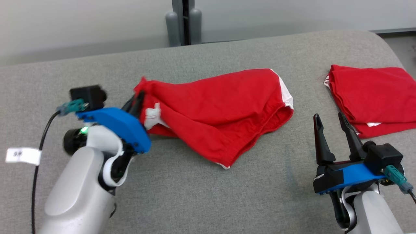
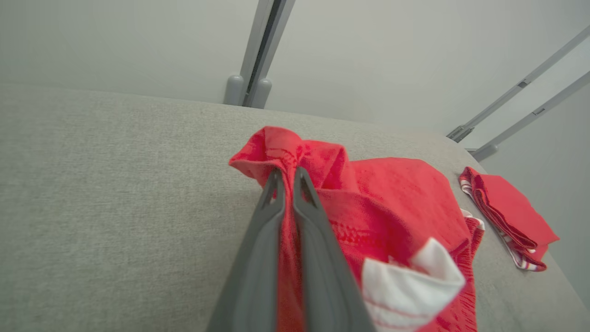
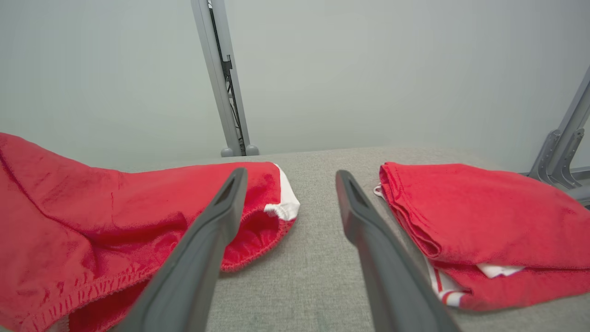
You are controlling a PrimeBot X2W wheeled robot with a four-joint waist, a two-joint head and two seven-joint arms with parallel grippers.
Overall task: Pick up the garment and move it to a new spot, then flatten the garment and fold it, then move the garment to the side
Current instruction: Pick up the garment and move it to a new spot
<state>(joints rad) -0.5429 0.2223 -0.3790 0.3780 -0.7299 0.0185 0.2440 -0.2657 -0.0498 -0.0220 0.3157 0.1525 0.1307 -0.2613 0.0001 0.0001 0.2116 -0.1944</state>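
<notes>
Red cloth twice: one loose garment, one folded pile.

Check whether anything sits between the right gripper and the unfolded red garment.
Nothing visible. Only bare grey surface lies between the open right gripper and the garment. The folded red garment sits on the gripper's other side. The left gripper is shut on the garment's far end.

So the left gripper is pinched tight on a bunched-up edge of the red garment, with red cloth squeezed right between its two grey fingers. The rest slumps on the grey bench, and a white patch is flipped up beside the fingers. A folded red garment lies well apart, near the bench's edge.
</notes>
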